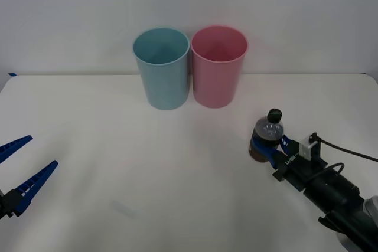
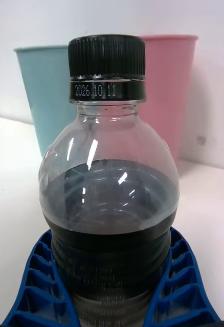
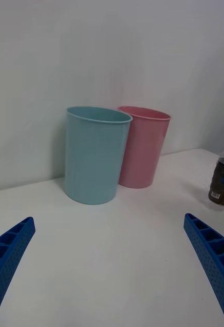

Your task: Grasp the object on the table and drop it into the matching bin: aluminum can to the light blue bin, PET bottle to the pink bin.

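Blue-fingered right gripper: clamped low around PET bottle, upright on table right of pink bin, likely gripped for lifting there. Left gripper: spread wide, idle, far left of that bin.

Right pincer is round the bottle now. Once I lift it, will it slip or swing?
The bottle is roughly two-thirds full of dark liquid, so it is probably fairly heavy for its size and may slosh. Its smooth, round plastic wall could twist in the right pincer, which holds it low on the label, so the top may tilt.
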`<state>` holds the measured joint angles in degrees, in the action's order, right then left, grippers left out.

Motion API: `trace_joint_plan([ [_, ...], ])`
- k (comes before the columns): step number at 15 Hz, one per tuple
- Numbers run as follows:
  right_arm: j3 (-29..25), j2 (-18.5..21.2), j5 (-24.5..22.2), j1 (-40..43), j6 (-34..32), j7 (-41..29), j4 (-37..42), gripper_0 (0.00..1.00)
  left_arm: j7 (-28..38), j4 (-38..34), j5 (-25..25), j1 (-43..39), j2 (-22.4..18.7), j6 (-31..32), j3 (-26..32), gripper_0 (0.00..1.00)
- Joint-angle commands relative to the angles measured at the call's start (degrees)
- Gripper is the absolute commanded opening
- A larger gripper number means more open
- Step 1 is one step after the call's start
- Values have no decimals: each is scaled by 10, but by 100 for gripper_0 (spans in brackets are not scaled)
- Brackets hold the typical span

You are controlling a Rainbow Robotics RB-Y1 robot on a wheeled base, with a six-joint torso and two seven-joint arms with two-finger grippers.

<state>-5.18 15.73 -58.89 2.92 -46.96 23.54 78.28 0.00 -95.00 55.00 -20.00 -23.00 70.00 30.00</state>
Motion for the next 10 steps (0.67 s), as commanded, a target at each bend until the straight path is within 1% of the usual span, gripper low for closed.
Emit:
trace_joint_plan([
  [1,31,26,5,34,47,-57,87,0,0,0,0,0,0,0,0,100],
  [3,54,54,11,58,90,-103,159,0,0,0,0,0,0,0,0,100],
  [4,56,62,10,61,97,-120,180,0,0,0,0,0,0,0,0,100],
  [10,56,103,10,56,117,-246,262,0,0,0,0,0,0,0,0,100],
])
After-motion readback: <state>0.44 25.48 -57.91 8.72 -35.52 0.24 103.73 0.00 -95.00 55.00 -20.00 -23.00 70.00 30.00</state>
